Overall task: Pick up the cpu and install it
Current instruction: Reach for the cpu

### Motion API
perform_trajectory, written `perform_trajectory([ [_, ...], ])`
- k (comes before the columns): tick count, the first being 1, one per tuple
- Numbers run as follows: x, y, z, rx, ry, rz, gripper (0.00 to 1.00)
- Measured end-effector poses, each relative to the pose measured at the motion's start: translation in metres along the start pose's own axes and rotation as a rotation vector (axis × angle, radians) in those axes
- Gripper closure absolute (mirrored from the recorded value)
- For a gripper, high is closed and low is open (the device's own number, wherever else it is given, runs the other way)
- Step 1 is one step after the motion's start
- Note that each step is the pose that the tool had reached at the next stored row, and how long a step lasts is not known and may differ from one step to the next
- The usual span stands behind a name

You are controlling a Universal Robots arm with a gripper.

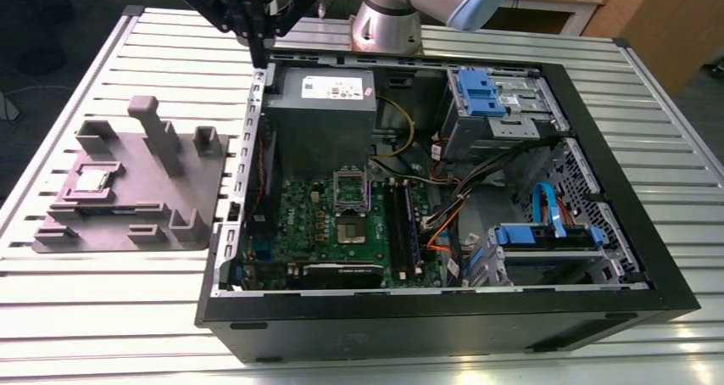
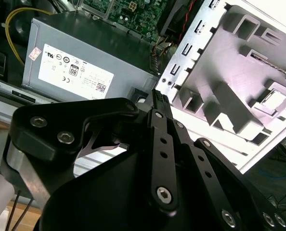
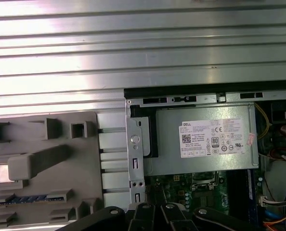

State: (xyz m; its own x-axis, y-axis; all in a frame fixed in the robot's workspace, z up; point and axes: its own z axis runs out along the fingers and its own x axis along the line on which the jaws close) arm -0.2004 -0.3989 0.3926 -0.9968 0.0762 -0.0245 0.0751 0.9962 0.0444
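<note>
While the cpu [image 1: 93,180] lies nested in its grey fixture [image 1: 186,190] (likely to stay square), the gripper [image 1: 260,61] hovers well apart, jaws together, empty.

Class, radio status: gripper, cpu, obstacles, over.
Gripper shut, empty, at case corner. Cpu in grey fixture, untouched. Tall posts stand beside cpu.

Exterior view: looking steeply down on table [image 1: 102,309] and case [image 1: 453,321]. Both wrist views: riding close behind the claw [image 2: 160,98] [image 3: 157,211], sharing power supply [image 2: 85,67] [image 3: 201,139] and fixture [image 2: 239,96] [image 3: 42,159] beyond.
</note>
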Motion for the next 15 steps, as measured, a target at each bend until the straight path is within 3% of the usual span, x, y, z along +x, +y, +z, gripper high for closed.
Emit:
perform_trajectory([
  [15, 0.009, -0.0007, -0.0001, 0.0, 0.0, 0.0, 0.9],
])
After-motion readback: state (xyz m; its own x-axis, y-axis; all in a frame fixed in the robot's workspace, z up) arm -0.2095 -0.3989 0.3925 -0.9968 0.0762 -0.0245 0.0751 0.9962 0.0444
